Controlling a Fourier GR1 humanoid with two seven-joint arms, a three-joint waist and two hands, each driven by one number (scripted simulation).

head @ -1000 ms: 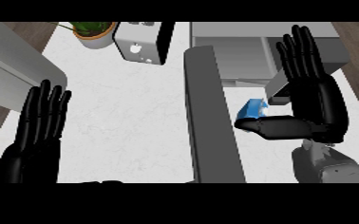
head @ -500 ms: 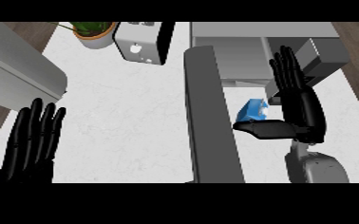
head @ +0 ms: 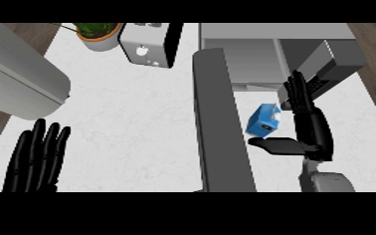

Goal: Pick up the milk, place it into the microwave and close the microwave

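Note:
The milk (head: 263, 120) is a small blue carton, tilted, lying just right of the microwave's open door (head: 219, 129), in front of the microwave (head: 253, 55) opening. My right hand (head: 308, 124) stands open right beside the carton, fingers straight and pointing away, thumb stretched under the carton toward the door. The hand is next to the carton and not curled round it. My left hand (head: 37, 157) rests open at the lower left, fingers up, far from the milk.
A toaster (head: 150, 45) and a potted plant (head: 99, 32) stand at the back of the white counter (head: 132, 114). A grey rounded appliance (head: 29, 84) fills the left edge. The dark door slab runs down the middle of the view.
My right hand has drawn back toward me and slightly left, staying open beside the carton. The left hand has sunk lower in the view. The carton has barely moved.

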